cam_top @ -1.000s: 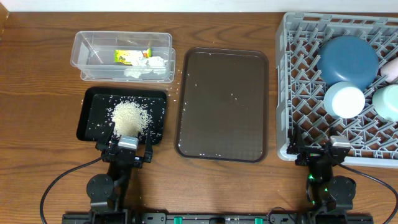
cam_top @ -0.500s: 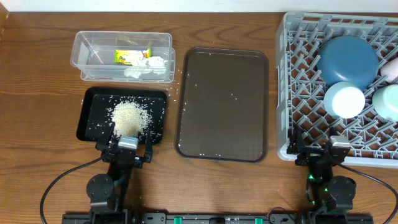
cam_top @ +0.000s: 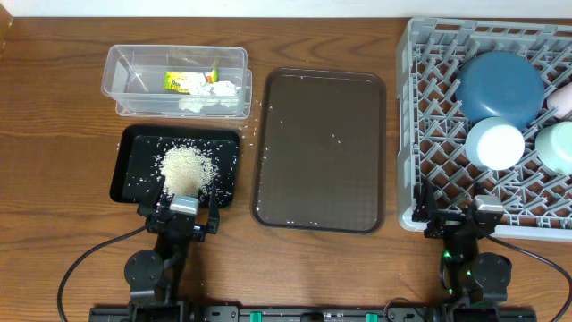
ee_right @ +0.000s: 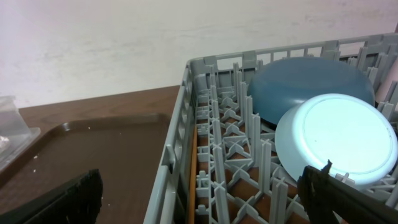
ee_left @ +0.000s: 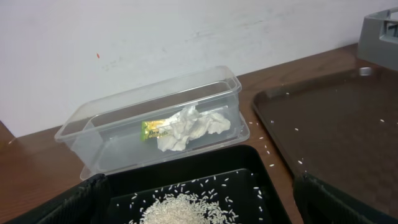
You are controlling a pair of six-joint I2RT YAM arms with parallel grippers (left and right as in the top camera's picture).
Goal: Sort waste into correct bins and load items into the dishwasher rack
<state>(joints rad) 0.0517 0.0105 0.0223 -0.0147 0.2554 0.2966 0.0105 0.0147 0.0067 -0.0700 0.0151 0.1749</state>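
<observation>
A pile of white rice (cam_top: 185, 166) lies in the black tray (cam_top: 134, 143); the left wrist view shows it too (ee_left: 186, 208). The clear tub (cam_top: 121, 67) holds the yellow-green snack wrapper (cam_top: 189, 81) and crumpled tissues (cam_top: 217, 92). The grey dishwasher rack (cam_top: 429, 107) holds the dark blue dish (cam_top: 500, 88), the light blue bowl (cam_top: 494, 143), the mint-green bowl (cam_top: 559, 146) and the pink cup (cam_top: 563, 98). A wooden stick (ee_right: 194, 180) lies along the rack's left wall. My left gripper (cam_top: 181, 212) is open and empty at the black tray's near edge. My right gripper (cam_top: 465, 219) is open and empty at the rack's near edge.
A large brown serving tray (cam_top: 322, 150) sits between the bins and the rack, with a few rice grains scattered on it. Loose grains also lie on the wooden table by its left edge (cam_top: 255, 134). A white wall runs behind the table.
</observation>
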